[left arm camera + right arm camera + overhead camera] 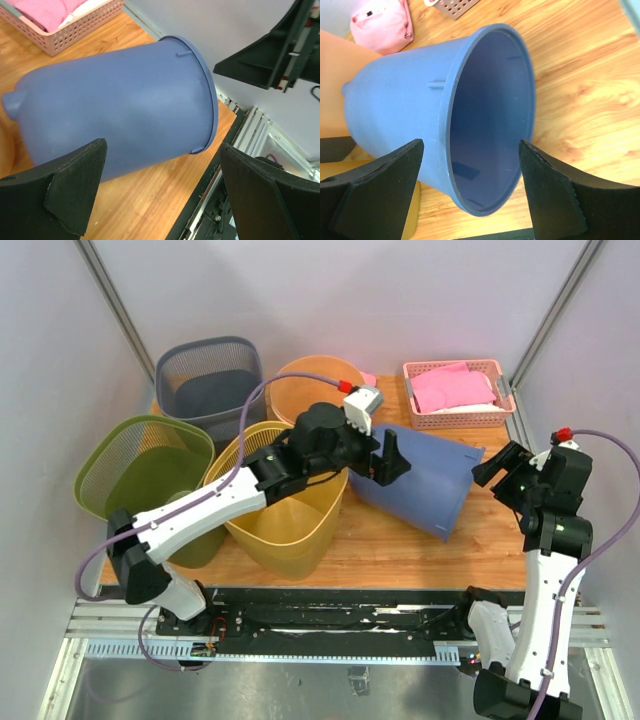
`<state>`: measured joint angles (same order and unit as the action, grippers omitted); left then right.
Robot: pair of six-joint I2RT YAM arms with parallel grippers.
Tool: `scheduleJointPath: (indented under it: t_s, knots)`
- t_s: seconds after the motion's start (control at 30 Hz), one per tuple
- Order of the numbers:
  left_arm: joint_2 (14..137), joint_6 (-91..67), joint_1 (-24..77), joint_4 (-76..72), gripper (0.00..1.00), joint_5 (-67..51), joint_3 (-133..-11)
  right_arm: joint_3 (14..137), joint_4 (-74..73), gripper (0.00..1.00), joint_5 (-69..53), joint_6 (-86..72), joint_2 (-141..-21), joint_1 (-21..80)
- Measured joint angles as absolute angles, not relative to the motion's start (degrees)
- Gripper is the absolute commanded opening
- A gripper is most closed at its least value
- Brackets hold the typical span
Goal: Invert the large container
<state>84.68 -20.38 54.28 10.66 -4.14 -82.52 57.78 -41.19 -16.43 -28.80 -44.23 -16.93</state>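
The large container (425,480) is a blue plastic bin lying on its side on the wooden table, with its mouth turned to the right. My left gripper (386,458) stands open at the bin's closed end. In the left wrist view the blue wall (115,110) lies just ahead of the open left gripper (162,165), with only bare table between the fingers. My right gripper (497,466) is open beside the bin's mouth. The right wrist view looks into the blue bin (490,110), whose rim sits in front of the open right gripper (470,150).
A yellow bin (285,515) sits under the left arm. A green mesh bin (140,475) and a grey mesh bin (210,380) stand at the left, an orange bin (315,385) behind. A pink basket (458,395) of pink cloth sits at the back right. The table's front edge (400,585) is near.
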Motion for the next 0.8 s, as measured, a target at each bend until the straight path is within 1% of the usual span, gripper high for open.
scheduleJointPath:
  t_s: [0.2, 0.4, 0.57, 0.73, 0.8]
  knots:
    - [92.6, -18.3, 58.6, 14.3, 0.99, 0.0, -90.7, 64.1, -46.5, 0.78, -12.3, -24.0, -44.2, -16.4]
    - [95.4, -18.1, 59.7, 16.3, 0.99, 3.0, -92.9, 67.0, -50.0, 0.76, -12.1, -20.9, -45.1, -15.2]
    - [98.6, -20.0, 63.0, 16.4, 0.99, 7.6, -95.2, 66.7, -50.7, 0.66, -13.7, -19.5, -45.6, -14.9]
    - [100.2, -21.3, 65.5, 17.3, 0.99, 11.1, -95.2, 61.9, -48.2, 0.57, -16.5, -19.8, -45.6, -11.6]
    - [100.2, -21.3, 65.4, 17.6, 0.99, 12.6, -95.3, 60.3, -46.9, 0.49, -16.8, -20.5, -46.0, -8.9]
